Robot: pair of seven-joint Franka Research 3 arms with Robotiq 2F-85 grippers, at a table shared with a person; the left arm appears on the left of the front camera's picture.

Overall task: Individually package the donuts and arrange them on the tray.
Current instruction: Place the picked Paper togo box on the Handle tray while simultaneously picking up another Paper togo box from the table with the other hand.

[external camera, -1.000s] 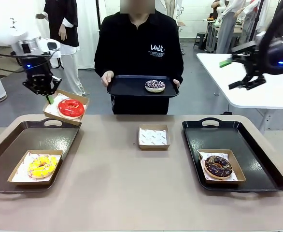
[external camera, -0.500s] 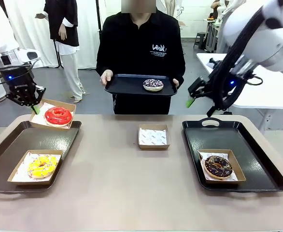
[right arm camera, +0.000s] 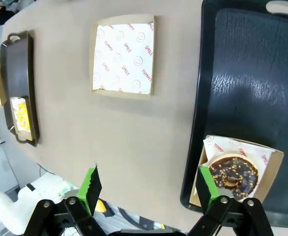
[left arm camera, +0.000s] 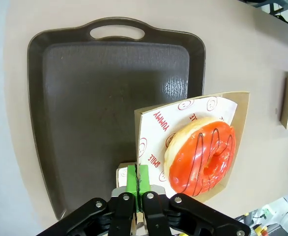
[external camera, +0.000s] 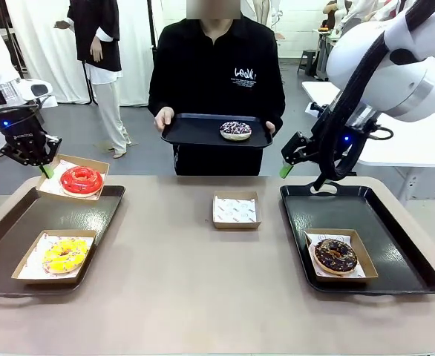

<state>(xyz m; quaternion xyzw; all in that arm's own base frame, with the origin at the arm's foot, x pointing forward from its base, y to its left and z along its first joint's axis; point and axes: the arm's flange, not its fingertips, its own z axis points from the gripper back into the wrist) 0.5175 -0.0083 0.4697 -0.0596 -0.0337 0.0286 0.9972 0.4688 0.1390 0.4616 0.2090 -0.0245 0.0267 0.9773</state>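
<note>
The left gripper is pinched shut on one corner of the paper-lined carton carrying the red donut, above the far end of the left tray. Held by a single edge, the card could sag and let the donut slide off, or land askew on the rim. The right gripper hangs spread and empty just left of the right tray. The sprinkled donut lies unboxed on the person's tray.

table | left tray | centre box | right tray
</note>
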